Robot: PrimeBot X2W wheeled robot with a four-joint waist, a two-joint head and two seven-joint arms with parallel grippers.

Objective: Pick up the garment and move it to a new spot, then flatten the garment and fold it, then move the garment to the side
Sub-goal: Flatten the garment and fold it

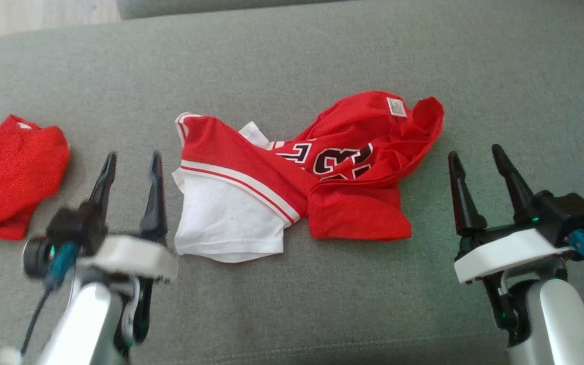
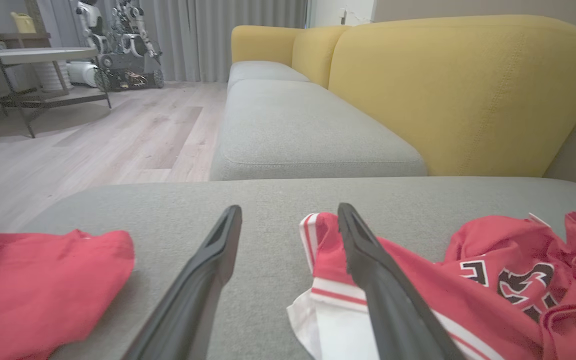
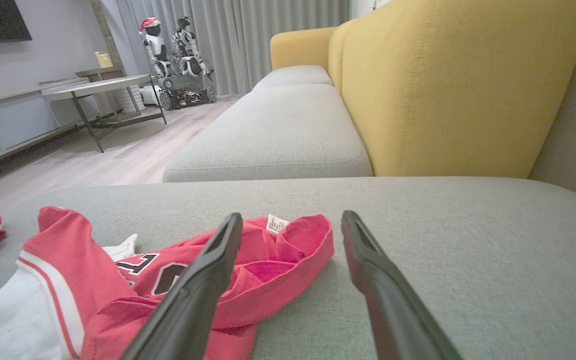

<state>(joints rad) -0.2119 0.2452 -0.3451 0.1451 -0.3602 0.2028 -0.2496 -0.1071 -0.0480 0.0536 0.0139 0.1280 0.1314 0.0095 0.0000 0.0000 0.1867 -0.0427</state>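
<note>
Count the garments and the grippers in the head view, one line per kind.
Garments: 2, the red-and-white jersey and the plain red garment.
Grippers: 2, the left gripper and the right gripper, both open and empty.
Total: 4.

Garments: 2. One red-and-white jersey (image 1: pixel 292 177), one plain red garment (image 1: pixel 10 172).
White tag (image 1: pixel 396 107) on jersey: 1.
Grippers: 2. Left gripper (image 1: pixel 134 154), right gripper (image 1: pixel 474 150); 2 dark fingers (image 1: pixel 462 192) each.
Grey seat cushions (image 2: pixel 308 130): 3.
Yellow backrests (image 2: pixel 463 90): 3.
Table (image 2: pixel 28 55): 1.
</note>
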